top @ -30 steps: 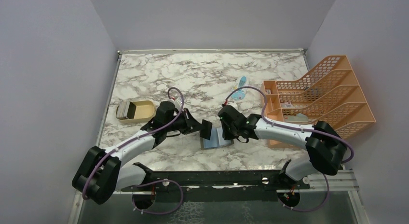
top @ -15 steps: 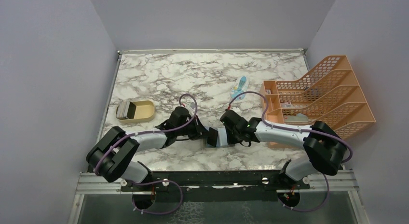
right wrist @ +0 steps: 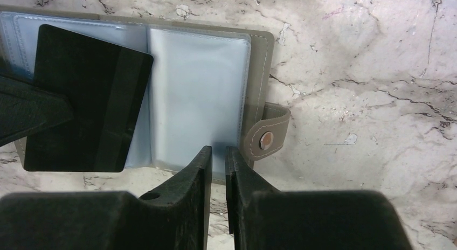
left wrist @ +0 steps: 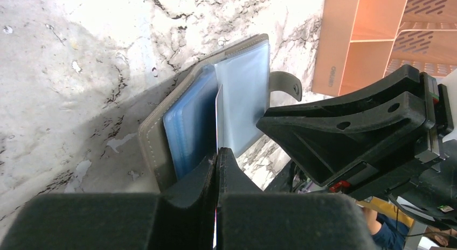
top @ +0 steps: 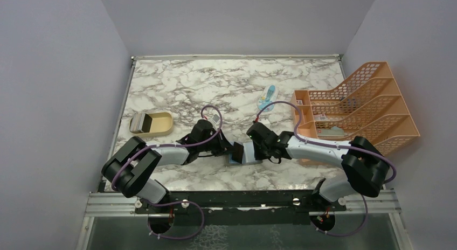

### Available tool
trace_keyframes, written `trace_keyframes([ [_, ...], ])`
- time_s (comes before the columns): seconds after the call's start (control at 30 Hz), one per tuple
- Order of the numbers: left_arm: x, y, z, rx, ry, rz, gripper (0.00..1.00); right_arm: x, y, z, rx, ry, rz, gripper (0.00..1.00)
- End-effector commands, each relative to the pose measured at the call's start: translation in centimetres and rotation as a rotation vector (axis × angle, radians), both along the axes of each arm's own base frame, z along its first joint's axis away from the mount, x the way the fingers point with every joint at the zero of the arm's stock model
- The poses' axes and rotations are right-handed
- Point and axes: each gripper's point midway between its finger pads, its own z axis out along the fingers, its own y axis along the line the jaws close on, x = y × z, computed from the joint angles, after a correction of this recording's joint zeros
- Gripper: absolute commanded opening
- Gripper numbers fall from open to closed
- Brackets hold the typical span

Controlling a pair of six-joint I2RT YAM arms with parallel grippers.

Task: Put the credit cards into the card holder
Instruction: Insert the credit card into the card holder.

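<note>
Grey folding card holder [right wrist: 194,94] with clear pale-blue pockets lies open near the middle of the near edge of the white, grey-veined marble-pattern table [top: 178,83], which is closed in by plain lilac-grey walls [top: 232,18]. The left gripper [left wrist: 217,153] is clamped on a thin dark plastic credit card [right wrist: 86,99] over the holder's left half. The right gripper [right wrist: 218,148] sits at its right half, fingers a slit apart; whether they pinch a pocket is unclear. A stack of pale cards [top: 139,122] stands in a tan oval tray [top: 159,124] near the left edge. An orange mesh file rack [top: 366,104] lines the right edge; its small embossed word is unreadable.
</note>
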Motion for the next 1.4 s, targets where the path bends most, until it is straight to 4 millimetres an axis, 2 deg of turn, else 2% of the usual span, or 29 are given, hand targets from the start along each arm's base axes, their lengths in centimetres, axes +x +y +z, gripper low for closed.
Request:
trace_keyframes([
  [0.0,0.7,0.0,-0.3,0.01,-0.036,0.021,0.0,0.0,-0.3,-0.7,0.004,-0.006,-0.025,0.15],
  [0.2,0.7,-0.2,0.0,-0.011,-0.044,0.024,0.0,-0.8,-0.4,-1.2,0.032,0.021,-0.032,0.15],
  [0.67,0.6,-1.0,-1.2,0.0,-0.028,0.015,0.0,-1.3,-0.4,-1.6,0.05,0.041,-0.04,0.15],
  [1.03,0.9,0.0,-2.8,0.07,-0.054,0.07,0.0,-1.7,0.2,-1.5,0.09,0.061,-0.037,0.15],
  [1.37,0.9,-0.2,-3.5,0.097,-0.062,0.091,0.0,-2.3,0.5,-1.7,0.119,0.092,-0.047,0.14],
])
